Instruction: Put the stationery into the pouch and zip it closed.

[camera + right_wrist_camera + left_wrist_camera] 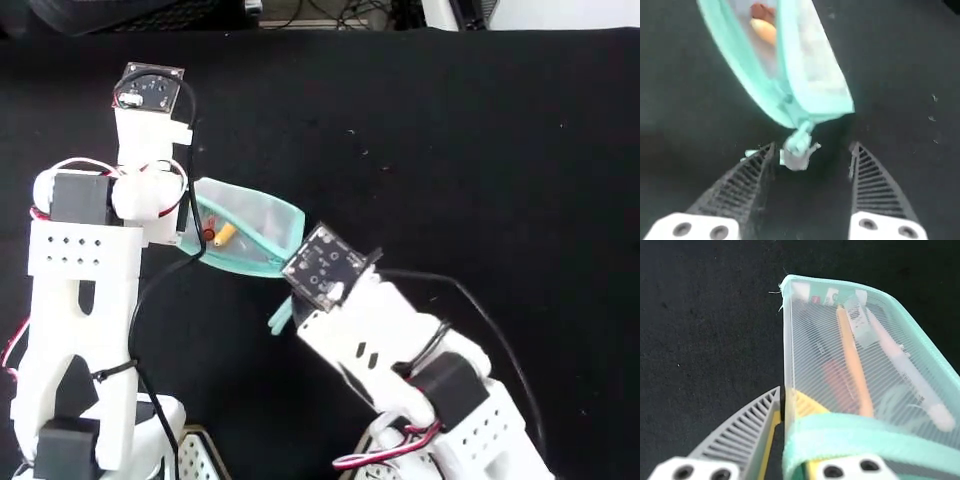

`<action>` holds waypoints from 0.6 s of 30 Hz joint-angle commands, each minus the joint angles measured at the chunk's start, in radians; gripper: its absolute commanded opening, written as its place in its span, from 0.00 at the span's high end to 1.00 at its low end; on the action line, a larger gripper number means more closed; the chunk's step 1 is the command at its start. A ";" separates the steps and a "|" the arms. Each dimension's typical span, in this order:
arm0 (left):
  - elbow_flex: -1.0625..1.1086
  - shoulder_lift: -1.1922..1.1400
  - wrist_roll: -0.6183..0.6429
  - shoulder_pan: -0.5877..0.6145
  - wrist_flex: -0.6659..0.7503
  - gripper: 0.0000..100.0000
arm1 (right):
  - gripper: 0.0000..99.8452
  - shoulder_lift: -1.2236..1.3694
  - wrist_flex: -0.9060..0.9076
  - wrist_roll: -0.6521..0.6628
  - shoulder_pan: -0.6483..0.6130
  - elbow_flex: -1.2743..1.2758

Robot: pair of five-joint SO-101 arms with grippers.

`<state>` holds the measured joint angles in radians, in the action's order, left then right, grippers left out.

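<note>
The right hand is released, its two ribbed fingers spread wide. The zip pull hangs in the gap between them, closer to one finger and touching neither. Just beyond the pull is the near corner of the teal mesh pouch, where the zip line ends. The left hand grasps the pouch by its opposite end, with the teal edge band pinched at the fingers and the mesh body stretching away from it. Through the mesh show an orange pencil, a white pen and a red pen, all lying lengthwise inside. From the high view, the pouch spans between the two hands above the black tabletop.
</note>
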<state>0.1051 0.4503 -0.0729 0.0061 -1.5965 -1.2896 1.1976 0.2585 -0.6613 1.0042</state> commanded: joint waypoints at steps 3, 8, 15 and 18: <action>-0.033 0.002 0.002 0.007 -0.005 0.97 | 0.78 -0.007 -0.124 -0.008 -0.029 0.073; -0.033 0.003 0.002 0.008 -0.005 0.97 | 0.78 -0.007 -0.379 -0.006 -0.029 0.223; -0.001 0.003 0.002 0.008 0.002 0.97 | 0.81 -0.007 -0.453 -0.006 -0.028 0.278; -0.001 0.002 0.002 0.008 0.002 0.97 | 0.90 -0.036 -0.443 0.046 -0.028 0.283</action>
<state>0.1112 0.4488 -0.0729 0.0107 -1.5965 -1.2896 0.7679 0.2585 -0.6751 1.2850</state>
